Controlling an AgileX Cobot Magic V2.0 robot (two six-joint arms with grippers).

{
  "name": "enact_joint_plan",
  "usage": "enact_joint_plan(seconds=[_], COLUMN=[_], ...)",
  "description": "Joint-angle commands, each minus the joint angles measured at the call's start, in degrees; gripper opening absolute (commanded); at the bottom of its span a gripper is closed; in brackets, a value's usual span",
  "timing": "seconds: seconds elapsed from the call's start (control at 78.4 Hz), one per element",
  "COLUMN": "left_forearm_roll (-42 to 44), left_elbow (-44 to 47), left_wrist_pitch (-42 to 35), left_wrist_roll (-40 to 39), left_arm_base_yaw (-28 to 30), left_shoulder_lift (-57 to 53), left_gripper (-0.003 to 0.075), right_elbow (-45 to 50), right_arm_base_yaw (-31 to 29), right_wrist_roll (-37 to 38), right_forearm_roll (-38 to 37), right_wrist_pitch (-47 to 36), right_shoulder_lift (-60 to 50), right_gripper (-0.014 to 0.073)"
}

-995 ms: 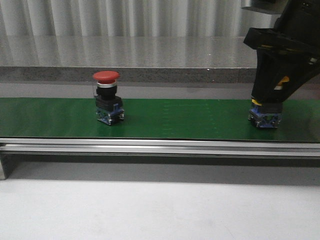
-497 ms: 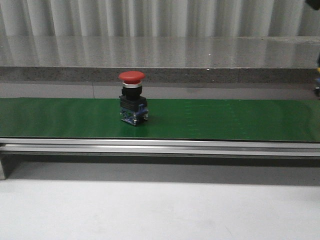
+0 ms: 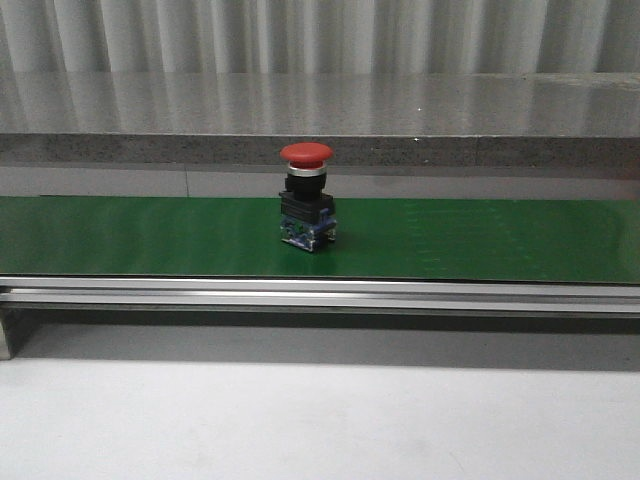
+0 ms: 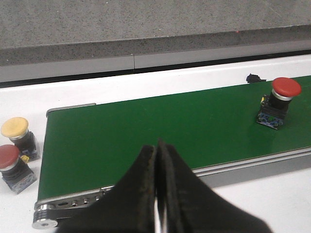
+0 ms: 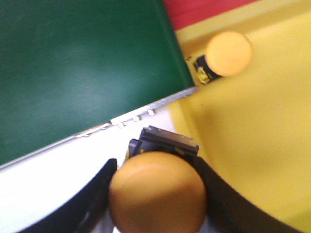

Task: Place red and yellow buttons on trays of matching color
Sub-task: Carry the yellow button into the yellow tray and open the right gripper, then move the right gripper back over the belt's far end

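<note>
A long green belt [image 3: 480,240] crosses the scene, and a yellow tray [image 5: 257,141] lies at its end with one yellow button [image 5: 227,54] on it. A red button [image 3: 307,208] stands upright mid-belt. The right gripper [image 5: 156,194] pinches another yellow button [image 5: 158,191] near the tray's edge, while the left gripper [image 4: 157,194] hangs pressed together, holding nothing.

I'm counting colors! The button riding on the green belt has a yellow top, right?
Not quite. The button on the green belt has a red top, as the front view shows. The yellow ones are off the belt.
</note>
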Motion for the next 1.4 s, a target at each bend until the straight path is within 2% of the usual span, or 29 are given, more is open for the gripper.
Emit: enact_joint_plan(seconds=[0.0, 0.128, 0.459, 0.867, 0.944, 0.969, 1.059, 1.071, 1.135, 1.39], left_forearm_roll=[-0.8, -0.8, -0.8, -0.8, -0.8, -0.8, -0.8, -0.8, -0.8, -0.8], left_elbow=[-1.7, -1.7, -1.7, -1.7, -1.7, -1.7, -1.7, -1.7, -1.7, -1.7], left_wrist_pitch=[-4.4, -4.4, -4.4, -4.4, -4.4, -4.4, -4.4, -4.4, -4.4, -4.5], left_wrist_roll=[0.1, 0.1, 0.1, 0.1, 0.1, 0.1, 0.1, 0.1, 0.1, 0.1], left_arm_base_yaw=[-0.5, -0.5, -0.5, -0.5, -0.5, -0.5, -0.5, -0.5, -0.5, -0.5], left_shoulder_lift=[0.0, 0.0, 0.0, 0.0, 0.0, 0.0, 0.0, 0.0, 0.0, 0.0], left_gripper=[-0.002, -0.002, -0.002, -0.002, -0.002, -0.002, -0.002, -0.002, -0.002, -0.002], right_elbow=[0.2, 2.6, 7.1, 7.2, 7.2, 7.2, 7.2, 7.2, 7.2, 7.0], right_arm_base_yaw=[-3.9, -9.7, -16.9, -17.1, -17.1, -17.1, -17.1, -17.1, -17.1, -17.1], right_wrist_roll=[0.6, 1.0, 2.2, 2.3, 2.3, 2.3, 2.3, 2.3, 2.3, 2.3], right_forearm_roll=[-0.7, -0.7, -0.5, 4.7, 4.8, 4.8, 4.8, 4.8, 4.8, 4.9], right_wrist_pitch=[-2.3, -5.6, -14.0, -21.0, -21.1, -21.1, -21.2, -21.3, -21.5, -21.3], right_shoulder_lift=[-1.5, -1.5, -0.9, 11.4, 12.3, 12.5, 12.6, 12.6, 12.6, 8.6], right_gripper=[0.0111, 0.0111, 0.0111, 0.0117, 0.019, 0.0259, 0.0392, 0.045, 0.0524, 0.0542])
